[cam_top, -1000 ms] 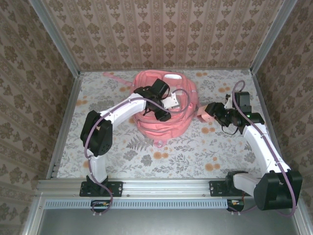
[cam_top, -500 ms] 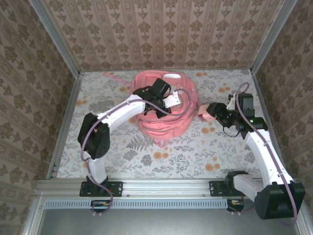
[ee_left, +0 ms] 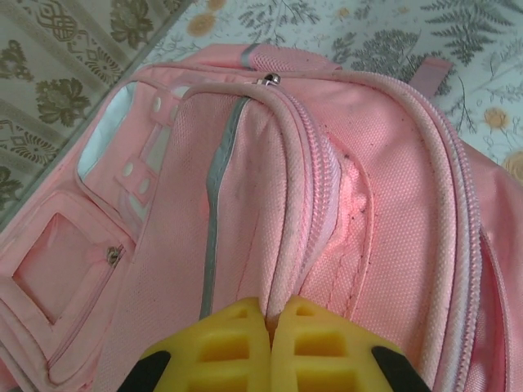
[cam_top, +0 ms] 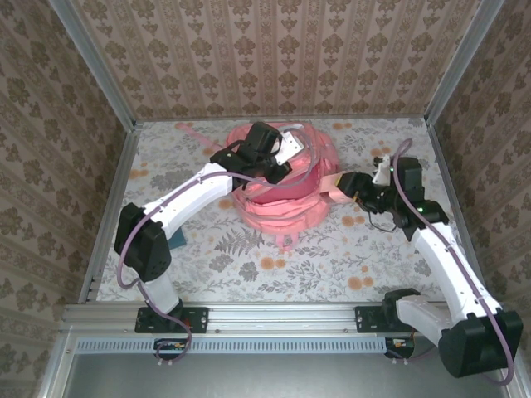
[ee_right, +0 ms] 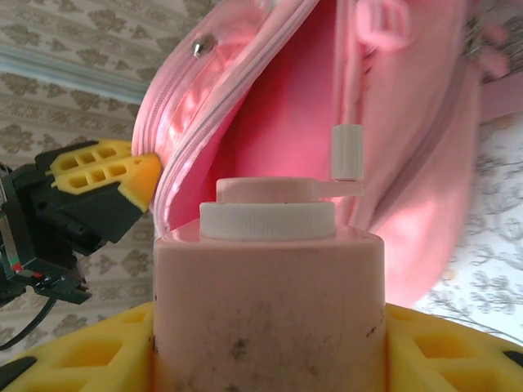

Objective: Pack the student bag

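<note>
Top external: we note wallpapered walls on the left, back and right, with metal rails along the table (cam_top: 274,265) edges. At far left the left arm's elbow stands close to the left rail. A small teal thing (cam_top: 177,238) lies just beside it, too hidden for us to identify. A strap (cam_top: 195,133) trails toward the far-left corner. The bag (cam_top: 286,211) sits at the far middle of the table, near the back wall, and the left gripper (cam_top: 278,163) is over its top.

Left wrist: the yellow fingers (ee_left: 221,351) are pressed together, pinching the zip edge of the bag (ee_left: 392,163). A zip slider (ee_left: 268,79) sits at the far end of that edge.

Right wrist: we see the bag (ee_right: 425,163) mouth lifted, the left gripper (ee_right: 106,175) at its left lip. A pink bottle (ee_right: 268,278) with a white cap is clamped between the yellow fingers (ee_right: 445,343), right at the opening.

Top external again: the bottle (cam_top: 333,186) is at the bag's right side, in the right gripper (cam_top: 353,187). The near table between the arms is bare cloth. The right arm has the right wall close beside it.
</note>
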